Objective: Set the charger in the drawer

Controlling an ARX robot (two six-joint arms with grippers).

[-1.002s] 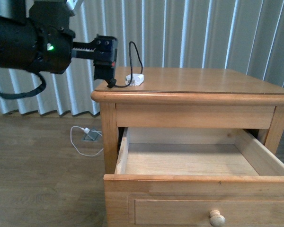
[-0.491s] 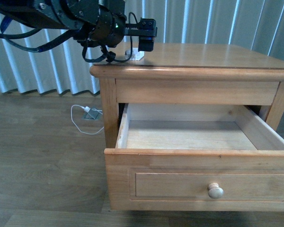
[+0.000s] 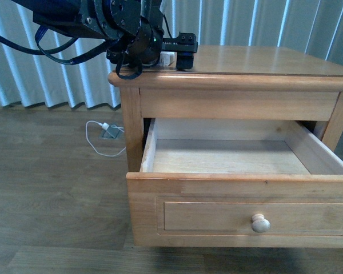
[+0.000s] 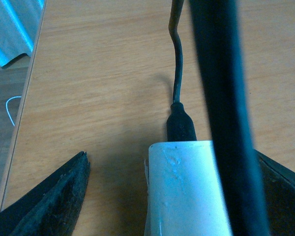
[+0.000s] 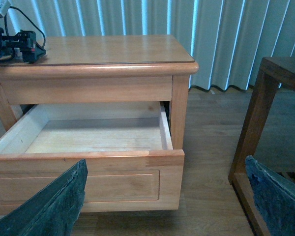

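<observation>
Now the charger (image 4: pixel 184 196) sits inside the wide-spread left hand (image 4: pixel 170 158), not yet clasped.

Between the left gripper's (image 4: pixel 169 164) black fingers (image 4: pixel 54 196), the charger (image 4: pixel 187 191) is a white block with a black cable (image 4: pixel 177 78). The surface (image 4: pixel 98 73) under the gripper is honey-coloured wood with fine grain. Below the gripper, the drawer (image 3: pixel 228 157) is paler inside, its knob (image 3: pixel 260 223) lighter still. Beyond the gripper, blinds (image 3: pixel 274 23) show pale grey-white vertical stripes. The floor (image 3: pixel 51 194) looks grey-brown, perhaps wood-patterned.
</observation>
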